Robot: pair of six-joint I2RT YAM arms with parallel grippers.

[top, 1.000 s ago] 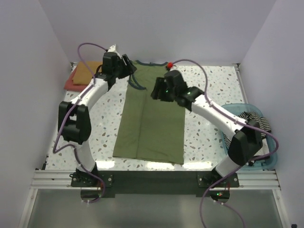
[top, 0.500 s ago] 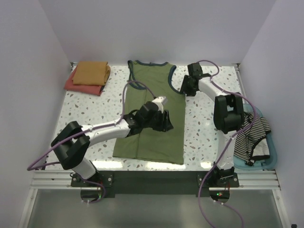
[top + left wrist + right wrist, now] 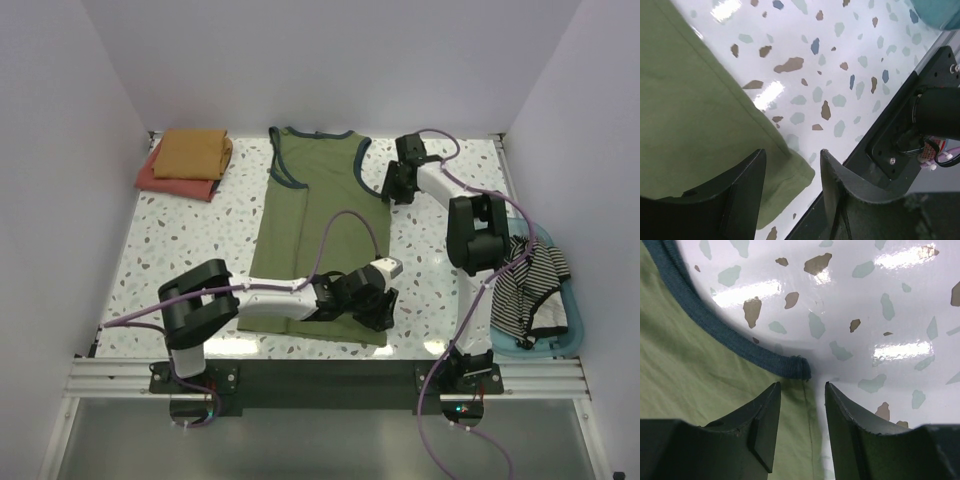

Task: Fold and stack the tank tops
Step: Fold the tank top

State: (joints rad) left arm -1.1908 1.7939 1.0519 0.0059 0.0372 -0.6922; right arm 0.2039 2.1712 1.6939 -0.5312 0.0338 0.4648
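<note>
The olive green tank top point(image 3: 310, 240) with navy trim lies flat, lengthwise, in the middle of the table. My left gripper point(image 3: 380, 312) is low at its near right hem corner. In the left wrist view that gripper point(image 3: 792, 162) is open, and the olive hem corner point(image 3: 790, 172) lies between its fingers. My right gripper point(image 3: 392, 188) sits at the top's right armhole. Seen from the right wrist, it point(image 3: 802, 390) is open and straddles the side seam just below the end of the navy trim point(image 3: 799, 367). The striped tank top point(image 3: 535, 285) hangs in the basket.
A folded mustard top point(image 3: 192, 152) rests on a folded red one point(image 3: 158, 180) at the far left corner. The blue plastic basket point(image 3: 560, 345) stands at the right edge. The black front rail point(image 3: 900, 135) runs right beside the left gripper.
The left gripper has travelled from the top's far left collar down to its near right hem corner. The right gripper went from the top's middle to the right armhole, then stayed.
</note>
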